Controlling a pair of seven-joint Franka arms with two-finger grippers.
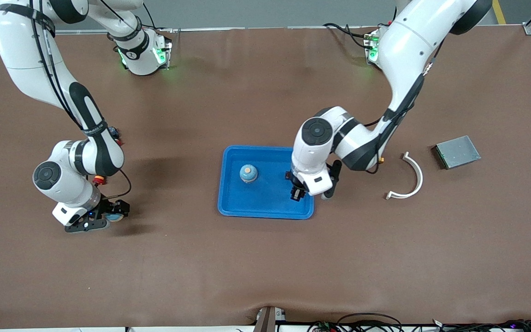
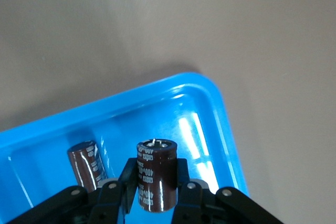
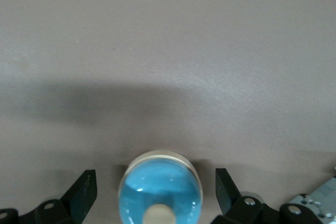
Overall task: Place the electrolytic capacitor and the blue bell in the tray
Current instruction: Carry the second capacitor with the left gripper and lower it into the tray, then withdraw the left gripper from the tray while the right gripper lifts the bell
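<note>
The left gripper [image 1: 298, 193] hung over the tray [image 1: 265, 203], above the corner that lay toward the left arm's end of the table and nearer the front camera. It was clenched on the electrolytic capacitor [image 2: 156, 166], a dark-brown can with pale lettering that lay on its side between the black fingers [image 2: 127, 178], its metal top visible to the wrist camera. Its base did not touch the tray floor. In the left wrist view a second dark-brown cylindrical shape [image 2: 86, 164] showed on the glossy blue floor just beside it, and it could not be told whether that was a reflection or another part. A blue dome [image 1: 248, 173] with a tan knob sat in the tray, nearer the right arm's end of it and well apart from the left gripper. The right gripper [image 1: 111, 216] was down at the brown table [image 1: 265, 267] toward the right arm's end, well apart from the tray. It was released, with one finger [image 3: 86, 192] on either side of the blue bell [image 3: 160, 195] and a gap between each finger and the bell. The bell rested on the table, outside the tray. Toward the left arm's end of the table lay a white curved strip [image 1: 416, 177] and, farther from the front camera, a grey metal plate [image 1: 457, 151].
</note>
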